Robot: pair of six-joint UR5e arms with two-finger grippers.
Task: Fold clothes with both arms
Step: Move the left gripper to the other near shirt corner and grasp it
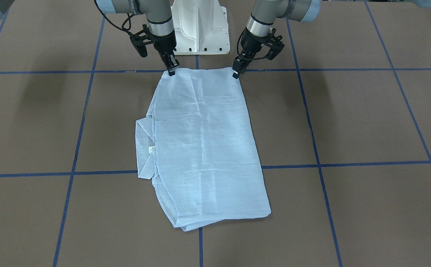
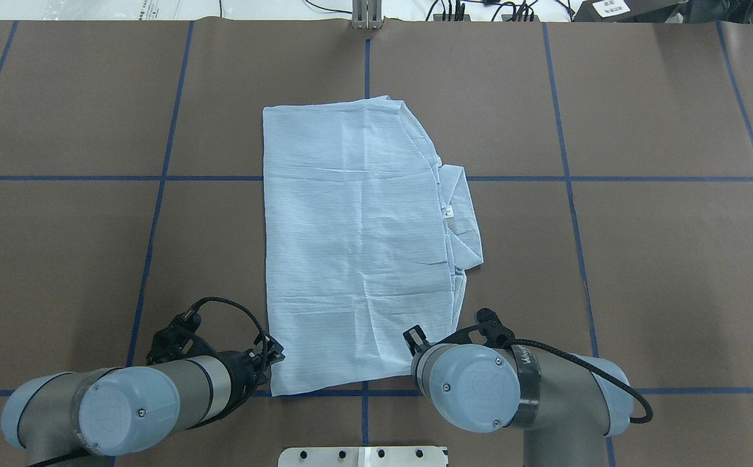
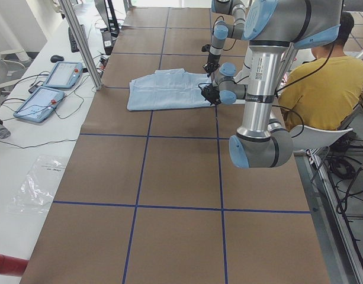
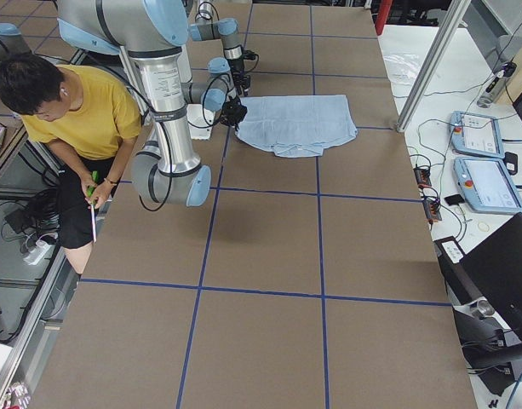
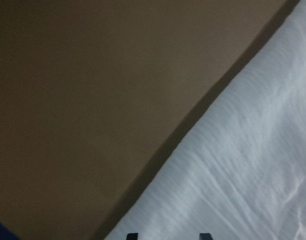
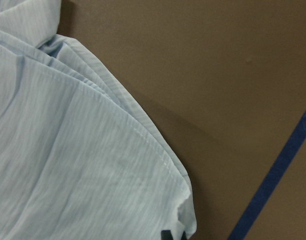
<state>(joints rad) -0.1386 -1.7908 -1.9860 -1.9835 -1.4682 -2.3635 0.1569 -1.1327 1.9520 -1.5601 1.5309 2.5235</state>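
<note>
The pale blue shirt (image 1: 204,148) (image 2: 357,240) lies folded into a long rectangle in the middle of the table, its collar (image 1: 144,148) (image 2: 464,214) sticking out on my right side. My left gripper (image 1: 235,74) (image 2: 274,355) is at the shirt's near left corner; the left wrist view shows its fingertips (image 5: 132,236) apart over the cloth (image 5: 242,165), so it is open. My right gripper (image 1: 171,70) stands at the near right corner. In the right wrist view its tips (image 6: 173,235) are together on the cloth's corner (image 6: 185,220). The cloth lies flat.
The white pedestal base (image 1: 200,29) stands just behind the shirt's near edge. A person in a yellow top (image 3: 323,89) (image 4: 82,111) sits beside the table behind the arms. Two teach pendants (image 3: 51,86) and a metal post (image 3: 80,41) are on the far side. Blue tape lines (image 1: 200,244) grid the brown tabletop.
</note>
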